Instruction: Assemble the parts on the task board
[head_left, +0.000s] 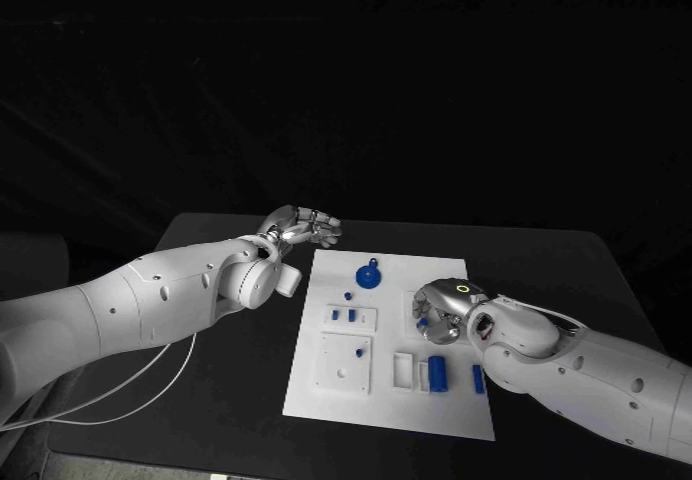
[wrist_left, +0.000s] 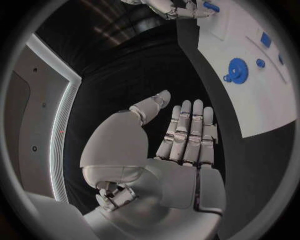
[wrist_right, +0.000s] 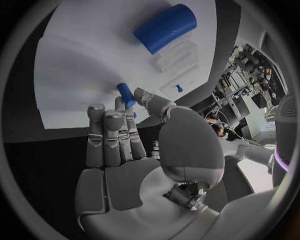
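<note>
the robot's right silver hand (head_left: 441, 313) hovers over the white plastic task board (head_left: 335, 395), fingers (wrist_right: 111, 140) pinching a small blue cylindrical peg (wrist_right: 125, 94) — long axis pointing away from the palm; the left silver hand (head_left: 302, 226), fingers straight and holding nothing, waits off the board's far corner above the black table (head_left: 216, 400).

Parts (head_left: 436, 373) on task board (head_left: 325, 395)

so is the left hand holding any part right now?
No. In the left wrist view the left hand has its fingers straight and apart with nothing in them, off the task board over the black table.
</note>
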